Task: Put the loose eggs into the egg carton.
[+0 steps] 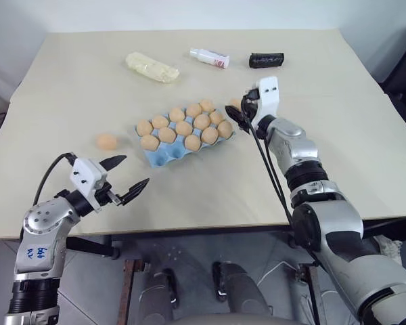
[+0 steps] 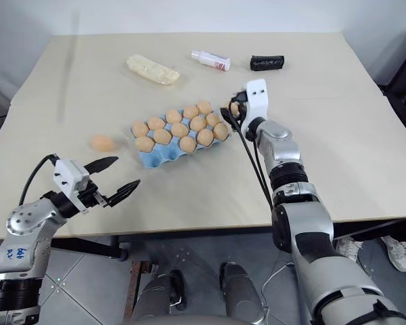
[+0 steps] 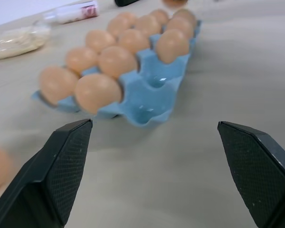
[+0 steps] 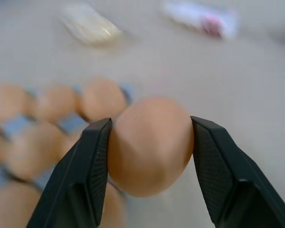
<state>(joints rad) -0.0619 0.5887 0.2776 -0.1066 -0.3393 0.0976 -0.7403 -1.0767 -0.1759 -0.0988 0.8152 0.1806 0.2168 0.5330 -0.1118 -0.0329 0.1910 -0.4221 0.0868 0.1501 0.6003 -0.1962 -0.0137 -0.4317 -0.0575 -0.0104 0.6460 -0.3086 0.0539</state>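
Eggs first: my right end effector (image 4: pixel 149 147) is pinching one tan egg (image 4: pixel 149 145) between its two black fingers, held up off the counter (image 1: pixel 338 101) just beside the carton's right end. I can see the blue egg carton (image 1: pixel 164 154) sitting near the middle of the counter, angled, with most cups filled; a couple of cups at its near left corner are bare, clear in the left wrist view. One more loose egg (image 1: pixel 107 141) lies on the counter to the carton's left, apart from it. My left end effector (image 1: pixel 125 179) hangs near the counter's front edge, fingers spread wide, gripping nothing, pointing toward the carton. Along the far edge I've got a pale yellow bundle (image 1: pixel 151 67), a small white bottle (image 1: pixel 210 57) and a black roll (image 1: pixel 266 59).
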